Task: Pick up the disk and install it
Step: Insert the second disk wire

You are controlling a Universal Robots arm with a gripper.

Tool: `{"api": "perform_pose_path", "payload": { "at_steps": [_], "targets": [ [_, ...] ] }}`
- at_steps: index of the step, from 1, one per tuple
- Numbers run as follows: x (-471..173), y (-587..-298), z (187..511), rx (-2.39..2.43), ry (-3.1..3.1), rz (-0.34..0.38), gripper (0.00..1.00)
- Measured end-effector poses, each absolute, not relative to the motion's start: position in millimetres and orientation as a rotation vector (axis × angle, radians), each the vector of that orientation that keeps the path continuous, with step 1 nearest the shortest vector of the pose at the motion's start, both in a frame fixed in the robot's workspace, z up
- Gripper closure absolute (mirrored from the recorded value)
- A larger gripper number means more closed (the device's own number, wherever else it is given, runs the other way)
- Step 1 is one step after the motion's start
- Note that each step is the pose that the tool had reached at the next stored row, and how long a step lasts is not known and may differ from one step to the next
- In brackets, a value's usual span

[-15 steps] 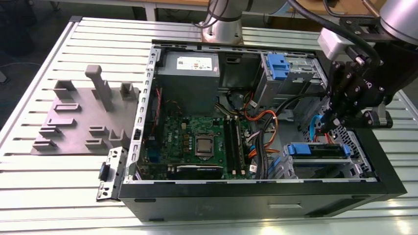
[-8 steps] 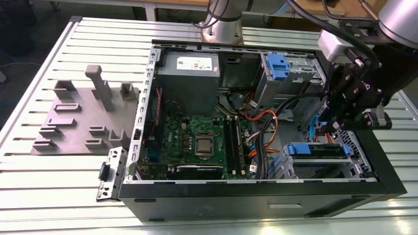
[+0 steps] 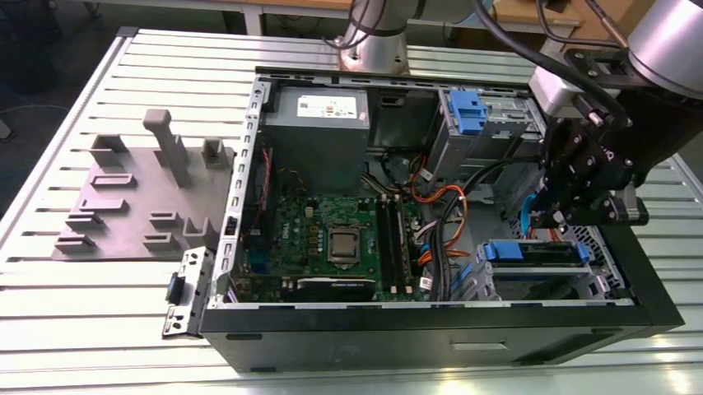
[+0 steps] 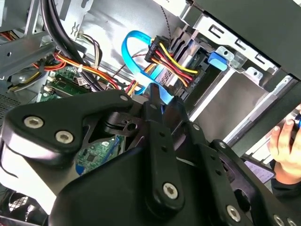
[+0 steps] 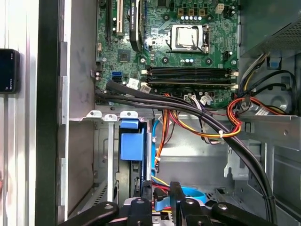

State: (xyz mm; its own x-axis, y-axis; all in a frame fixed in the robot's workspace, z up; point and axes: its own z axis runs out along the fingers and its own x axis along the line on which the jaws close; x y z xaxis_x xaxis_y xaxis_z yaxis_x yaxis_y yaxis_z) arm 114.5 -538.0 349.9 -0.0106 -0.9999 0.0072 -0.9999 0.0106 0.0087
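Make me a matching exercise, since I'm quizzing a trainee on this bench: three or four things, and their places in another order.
Things:
1. grey box-shaped power supply with white sticker
2. square silver processor
3. grey moulded fixture with upright posts
4. black gripper

Places:
A. on the slatted metal table, at the exterior view's left
B. on the green motherboard
C. inside the black computer case, nearest the arm's base
D. over the case, at the exterior view's right

Pairs: 1-C, 2-B, 3-A, 4-D

A ribbed pale metal table (image 3: 66,280) carries a grey fixture (image 3: 143,206) at the exterior view's left. Beyond it, dark floor (image 3: 44,49) and wooden bench legs (image 3: 253,16).
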Motion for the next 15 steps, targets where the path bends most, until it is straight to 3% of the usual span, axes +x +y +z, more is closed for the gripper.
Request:
{"api": "perform_pose_path", "payload": {
  "at_steps": [4, 6, 15],
  "targets": [
    [114.9, -538.0, 349.1, 2.202, -2.225, -0.002, 0.72],
    [114.9, -538.0, 349.0, 2.202, -2.225, -0.002, 0.84],
    [114.4, -547.4, 349.0, 2.22, -2.242, -0.043, 0.84]
  ]
}}
